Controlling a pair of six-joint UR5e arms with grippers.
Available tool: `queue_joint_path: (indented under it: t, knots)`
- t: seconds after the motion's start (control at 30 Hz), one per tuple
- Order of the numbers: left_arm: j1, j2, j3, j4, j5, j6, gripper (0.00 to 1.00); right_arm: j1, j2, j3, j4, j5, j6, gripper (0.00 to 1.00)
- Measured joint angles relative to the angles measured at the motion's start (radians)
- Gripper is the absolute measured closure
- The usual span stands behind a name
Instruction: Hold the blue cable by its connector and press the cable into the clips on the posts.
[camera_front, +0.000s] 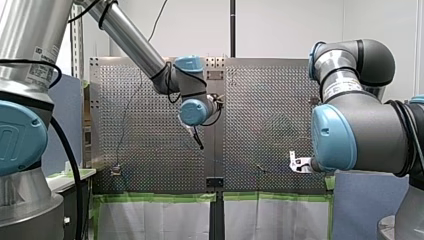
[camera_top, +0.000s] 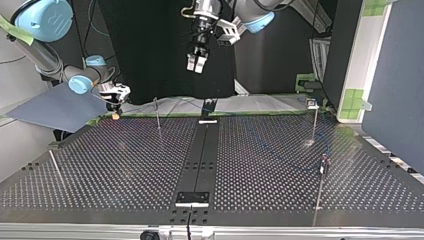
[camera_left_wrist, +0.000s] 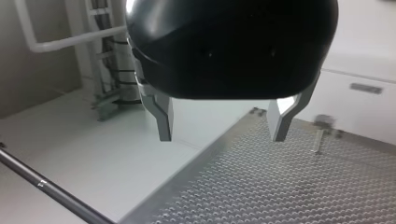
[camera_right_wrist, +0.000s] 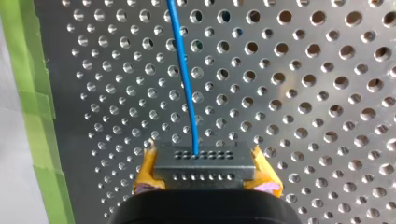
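Our right gripper (camera_right_wrist: 203, 151) was clamped on grey connector (camera_right_wrist: 205, 171), yellow pads (camera_right_wrist: 147, 171) either side. Blue cable (camera_right_wrist: 186, 79) ran off ahead of it over perforated table (camera_right_wrist: 303, 93). Our left gripper (camera_left_wrist: 223, 127) hung with jaws spread wide, up over table edge.

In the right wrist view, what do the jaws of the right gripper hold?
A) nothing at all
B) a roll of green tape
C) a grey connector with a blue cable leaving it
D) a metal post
C: the grey connector sits clamped between the yellow pads of my right gripper, and the blue cable runs out of it over the perforated table.
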Motion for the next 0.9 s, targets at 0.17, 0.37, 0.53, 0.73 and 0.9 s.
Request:
queue_joint_path:
  t: [0.17,0.37,0.53,0.73,0.9]
  knots:
    - [0.003,-0.049,-0.05,0.05,0.017,-0.005,0.0,0.003,-0.003,0.0,0.002,0.0,-0.002,1.0]
    - [0.014,-0.09,-0.11,0.11,0.007,-0.005,0.0,0.008,-0.02,0.0,0.029,0.001,-0.033,1.0]
    - [0.029,-0.094,-0.161,0.161,0.012,0.004,0.0,0.011,-0.035,0.011,0.066,0.009,-0.069,1.0]
    - [0.048,-0.095,-0.222,0.184,0.034,0.01,0.0,0.014,-0.084,0.063,0.062,0.05,-0.083,1.0]
    - [0.065,-0.095,-0.274,0.191,0.052,0.002,0.0,0.015,-0.138,0.117,0.033,0.076,-0.074,1.0]
